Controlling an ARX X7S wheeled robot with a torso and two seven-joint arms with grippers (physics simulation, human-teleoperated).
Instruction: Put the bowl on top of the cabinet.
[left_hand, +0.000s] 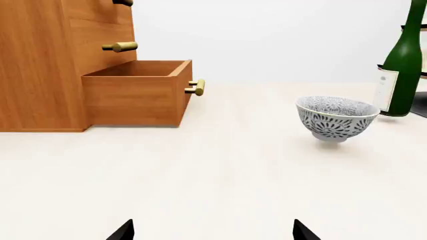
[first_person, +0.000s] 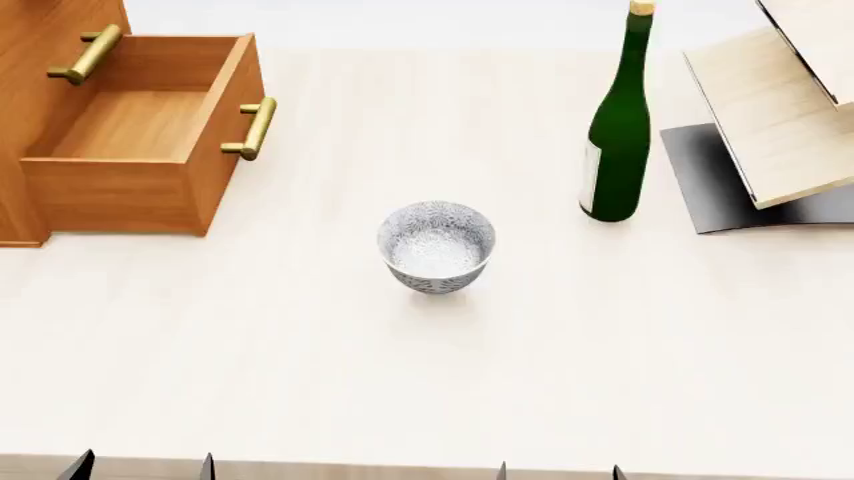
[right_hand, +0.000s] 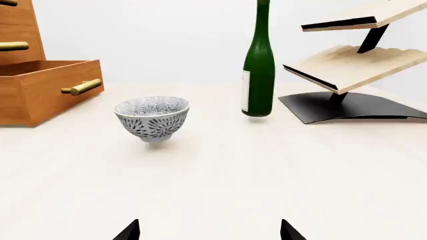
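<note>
The white, grey-patterned bowl (first_person: 437, 245) stands upright on the pale table, about midway across it; it also shows in both wrist views (left_hand: 336, 119) (right_hand: 153, 118). The orange-brown cabinet (first_person: 40, 60) is at the back left with its lowest drawer (first_person: 134, 125) pulled out and empty. My left gripper (first_person: 140, 468) and right gripper (first_person: 558, 472) sit at the table's near edge, well short of the bowl. Both are open with nothing between the fingertips (left_hand: 122, 231) (right_hand: 128, 231). The cabinet's top is out of view.
A tall green bottle (first_person: 618, 130) stands to the right of the bowl, farther back. A pale slanted wooden rack on a dark base (first_person: 774, 120) fills the back right corner. Brass bar handles (first_person: 254, 128) stick out from the drawer fronts.
</note>
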